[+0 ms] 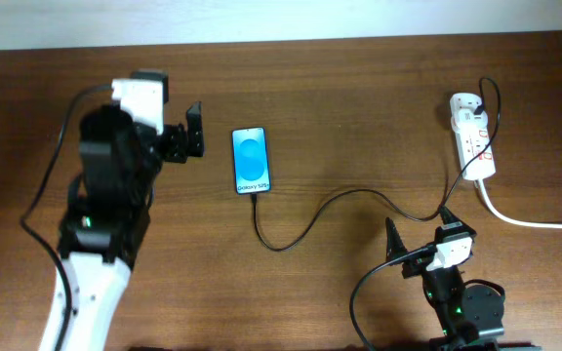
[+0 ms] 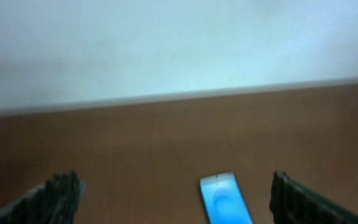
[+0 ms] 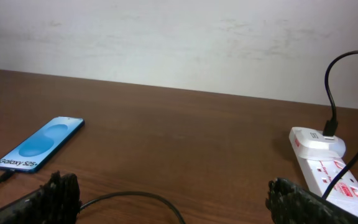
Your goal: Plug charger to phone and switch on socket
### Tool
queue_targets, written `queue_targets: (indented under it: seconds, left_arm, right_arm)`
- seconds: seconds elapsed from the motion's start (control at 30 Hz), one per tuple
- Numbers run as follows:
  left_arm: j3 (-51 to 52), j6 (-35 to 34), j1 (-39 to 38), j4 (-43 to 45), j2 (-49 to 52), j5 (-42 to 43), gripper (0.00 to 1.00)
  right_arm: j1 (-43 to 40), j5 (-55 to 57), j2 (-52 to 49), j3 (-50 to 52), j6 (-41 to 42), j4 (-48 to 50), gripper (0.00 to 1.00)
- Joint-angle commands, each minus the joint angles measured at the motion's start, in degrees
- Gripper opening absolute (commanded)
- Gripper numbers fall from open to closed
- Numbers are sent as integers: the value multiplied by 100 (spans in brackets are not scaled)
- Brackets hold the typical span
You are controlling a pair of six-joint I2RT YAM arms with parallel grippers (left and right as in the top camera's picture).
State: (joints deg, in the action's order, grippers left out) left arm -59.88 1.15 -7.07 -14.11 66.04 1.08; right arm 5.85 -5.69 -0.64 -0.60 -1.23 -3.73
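The phone lies face up on the table with its blue screen lit; it also shows in the left wrist view and the right wrist view. The charger cable runs from the phone's near end across the table to an adapter in the socket, a white power strip at the right, also in the right wrist view. My left gripper is open and empty, just left of the phone. My right gripper is open and empty near the front edge, over the cable.
The socket's thick white cord trails off to the right edge. The table's far edge meets a pale wall. My arms' black cables hang at the left and front.
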Motion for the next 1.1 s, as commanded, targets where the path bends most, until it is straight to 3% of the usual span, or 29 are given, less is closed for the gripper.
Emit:
queue_targets:
  seconds: [0.0,0.1,0.3,0.37,0.43,0.6,1.07]
  left_arm:
    - [1523,376,107,1134,-1113,146,100]
    - [3220,372,293,2028,-2529,151,100]
    - [5259,387,625,2461,-4767,144,99]
    - [5707,883,638,2452,-5375,155,100]
    - [5882,1123,638,2376,-5687,153,99]
    - [5936,1460,636,968,-6592,129,99]
    - [5936,1460,638,951,-6570,125,99]
  right_arm:
    - [52,39,46,28,68,-35,99]
    - [52,37,46,28,68,-35,99]
    - [52,37,46,28,68,-35,98]
    - [52,39,46,28,68,-35,98]
    - [52,39,46,28,68,-35,98]
    - [52,37,46,28,68,-35,99]
    - [52,37,46,28,68,-35,99]
